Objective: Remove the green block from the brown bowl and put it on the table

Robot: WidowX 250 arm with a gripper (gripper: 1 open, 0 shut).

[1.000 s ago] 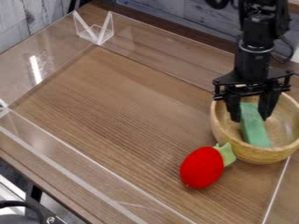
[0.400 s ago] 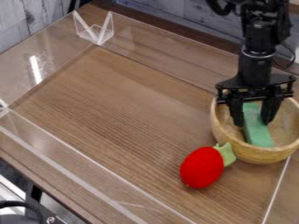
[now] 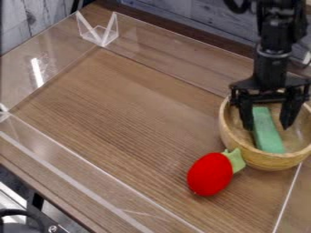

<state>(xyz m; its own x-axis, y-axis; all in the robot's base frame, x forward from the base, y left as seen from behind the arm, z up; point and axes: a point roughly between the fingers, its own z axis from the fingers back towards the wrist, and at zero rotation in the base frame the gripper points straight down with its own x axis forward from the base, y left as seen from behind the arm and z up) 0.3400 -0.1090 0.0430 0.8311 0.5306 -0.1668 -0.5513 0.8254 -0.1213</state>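
Observation:
The brown bowl stands at the right edge of the table. Inside it lies the green block, leaning on the pale inner wall. My gripper hangs straight down over the bowl, open, with its dark fingers spread to either side of the block's upper end. Nothing is gripped between the jaws. The far end of the block is partly covered by the gripper.
A red plush strawberry with a green leafy top lies on the table touching the bowl's near-left side. Low clear acrylic walls run around the table's edges, one close behind the bowl on the right.
The gripper has shifted a little to the right over the bowl and its fingers now stand wider apart. The green block has stayed in the bowl.

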